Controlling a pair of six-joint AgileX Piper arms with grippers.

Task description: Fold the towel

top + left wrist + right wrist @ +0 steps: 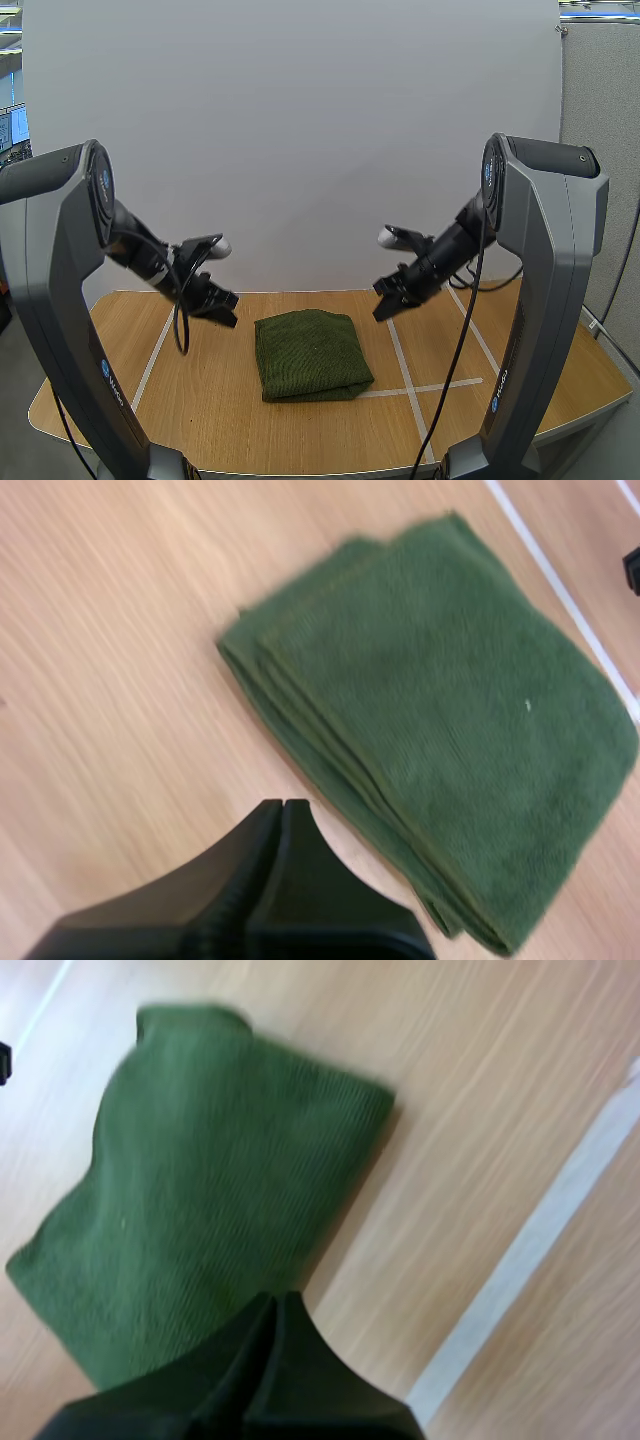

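Folding looks done: dark green cloth towel (pixel 312 355) lies stacked on wooden surface (pixel 200 415); left gripper (pixel 226 308), right gripper (pixel 383 301) hover, fingers closed, empty.

The towel (pixel 210 1180) has its near edge hidden behind the right jaws, its weave blurred.

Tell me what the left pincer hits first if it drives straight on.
Most likely the green towel: the shut left pincer aims at its layered edge. Depth is unclear, so it may touch the table just short.
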